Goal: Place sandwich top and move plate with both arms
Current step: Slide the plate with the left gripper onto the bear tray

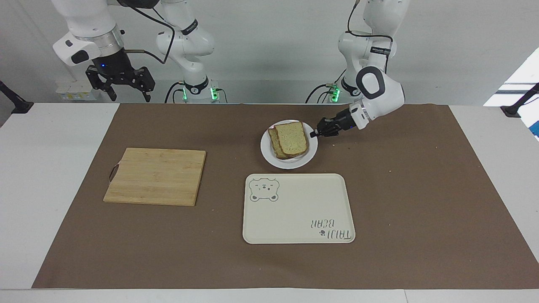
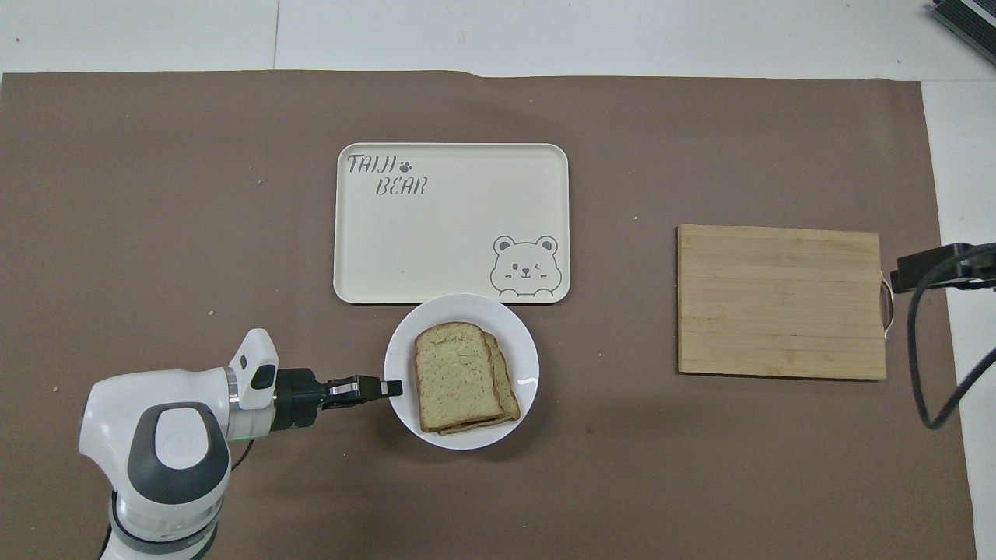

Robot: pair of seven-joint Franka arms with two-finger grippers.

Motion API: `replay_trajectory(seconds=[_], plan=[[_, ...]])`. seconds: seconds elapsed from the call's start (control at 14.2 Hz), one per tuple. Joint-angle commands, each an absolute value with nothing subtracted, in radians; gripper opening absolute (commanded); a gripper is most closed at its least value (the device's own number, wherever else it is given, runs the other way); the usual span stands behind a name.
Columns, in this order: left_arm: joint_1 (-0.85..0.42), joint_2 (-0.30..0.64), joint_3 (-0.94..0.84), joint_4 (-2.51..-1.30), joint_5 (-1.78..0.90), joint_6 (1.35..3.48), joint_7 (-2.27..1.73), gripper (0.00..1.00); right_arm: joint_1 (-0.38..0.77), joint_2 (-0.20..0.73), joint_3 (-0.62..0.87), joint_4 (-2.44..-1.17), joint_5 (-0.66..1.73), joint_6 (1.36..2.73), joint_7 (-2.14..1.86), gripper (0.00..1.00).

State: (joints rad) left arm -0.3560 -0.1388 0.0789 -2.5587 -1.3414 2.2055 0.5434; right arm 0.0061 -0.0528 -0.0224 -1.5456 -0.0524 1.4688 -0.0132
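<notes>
The white plate holds a stacked sandwich, and the sandwich top, a pale speckled slice with a brown crust, lies uppermost on it. My left gripper is shut on the plate's rim at the side toward the left arm's end. In the overhead view the plate, with the sandwich top on it, overlaps the cream tray's near rim, and the left gripper pinches its edge. My right gripper waits open and empty, raised above the table's edge at the right arm's end.
The cream bear tray lies just farther from the robots than the plate. A wooden cutting board lies toward the right arm's end. A brown mat covers the table.
</notes>
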Motion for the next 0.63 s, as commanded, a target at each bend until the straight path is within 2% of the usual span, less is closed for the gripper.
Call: replay_trajectory(seconds=[0.0, 0.14, 0.42, 0.56], plan=[[-0.266, -0.083, 0.077, -2.465, -1.345, 2.105, 0.583, 0.00, -0.002, -0.058, -0.021, -1.546, -0.051, 1.470, -0.041, 1.00], [-0.235, -0.036, 0.077, -2.396, -1.341, 2.098, 0.588, 0.00, -0.002, -0.058, -0.021, -1.546, -0.051, 1.470, -0.041, 1.00], [-0.227, 0.096, 0.078, -2.187, -1.333, 2.117, 0.523, 0.00, -0.002, -0.058, -0.021, -1.546, -0.051, 1.470, -0.041, 1.00], [-0.186, 0.152, 0.074, -2.132, -1.283, 2.120, 0.515, 0.00, -0.002, -0.058, -0.021, -1.546, -0.051, 1.470, -0.041, 1.00]])
